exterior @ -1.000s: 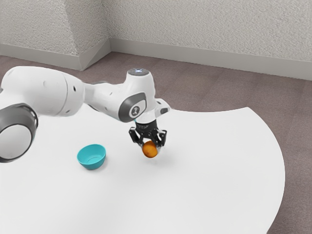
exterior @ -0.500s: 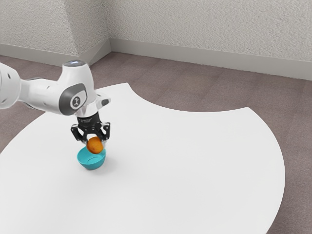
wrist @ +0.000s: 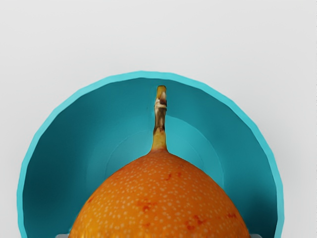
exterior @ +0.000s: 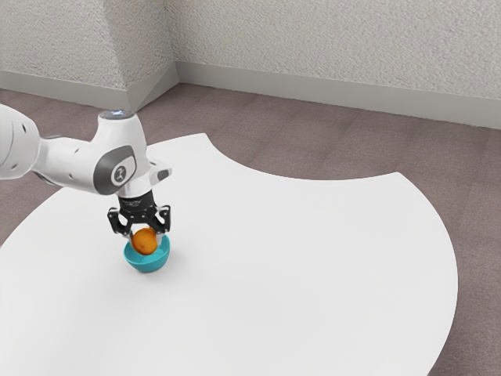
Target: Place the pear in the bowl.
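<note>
At the exterior view's left, the white arm (exterior: 70,160) is extended over the white table (exterior: 313,274). A small emblem (exterior: 120,174) is borne on its joint, too small to be read. By the black gripper (exterior: 145,239), the orange, pale-speckled, stemmed pear (exterior: 145,243) is pinched from two sides and held at the turquoise bowl's (exterior: 148,265) mouth; whether the bowl is touched cannot be told.

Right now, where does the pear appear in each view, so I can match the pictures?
Exterior view: toward the exterior view's left, the orange pear is held in the gripper at the turquoise bowl.
Wrist view: large and close, overlapping the bowl's interior, its stem pointing toward the rim.
Shared landmark: the turquoise bowl.
</note>
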